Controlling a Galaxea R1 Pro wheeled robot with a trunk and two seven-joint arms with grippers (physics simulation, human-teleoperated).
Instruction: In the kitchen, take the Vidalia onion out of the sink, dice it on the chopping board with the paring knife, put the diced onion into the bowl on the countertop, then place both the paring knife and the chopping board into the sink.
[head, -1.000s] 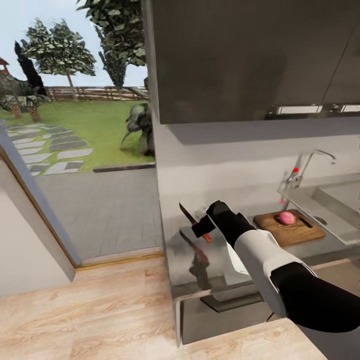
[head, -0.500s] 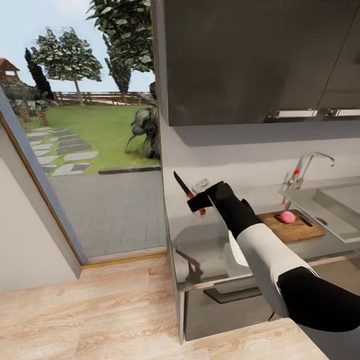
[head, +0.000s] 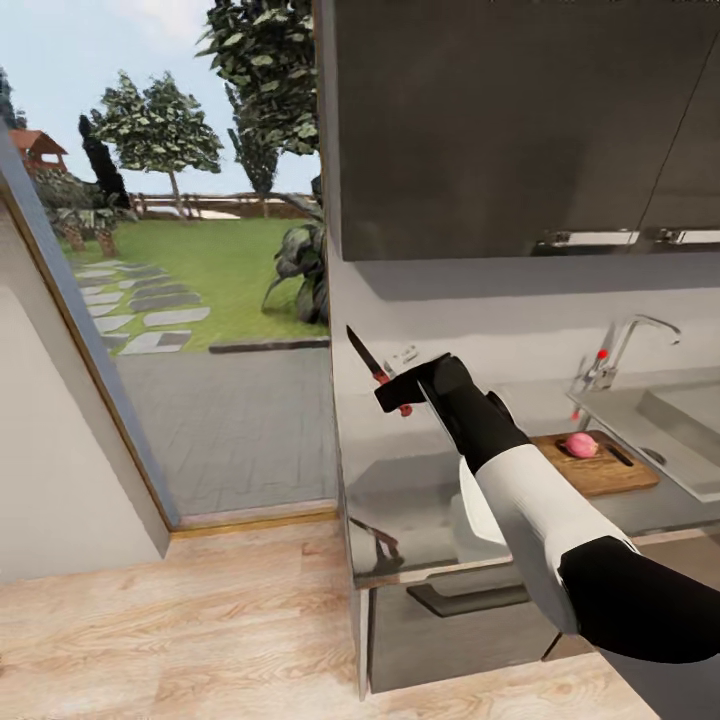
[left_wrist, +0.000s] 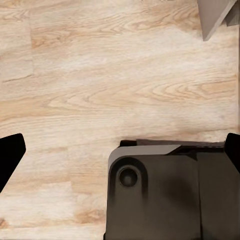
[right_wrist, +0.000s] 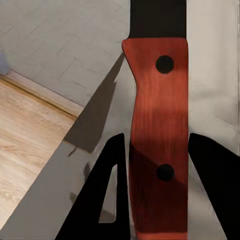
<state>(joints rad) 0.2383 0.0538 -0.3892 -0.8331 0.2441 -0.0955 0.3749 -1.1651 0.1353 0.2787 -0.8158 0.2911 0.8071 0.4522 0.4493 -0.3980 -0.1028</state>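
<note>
Since a second ago my right pincer (head: 397, 390) has lifted the slim, dark-bladed, red-handled paring knife (head: 368, 366) clear of the glossy grey bench (head: 420, 490), clamped on its handle. It looks light, stiff and smooth; I judge this handle grip sound. Left pincer (left_wrist: 120, 150) hangs spread over pale wood floor (left_wrist: 100, 75).
</note>
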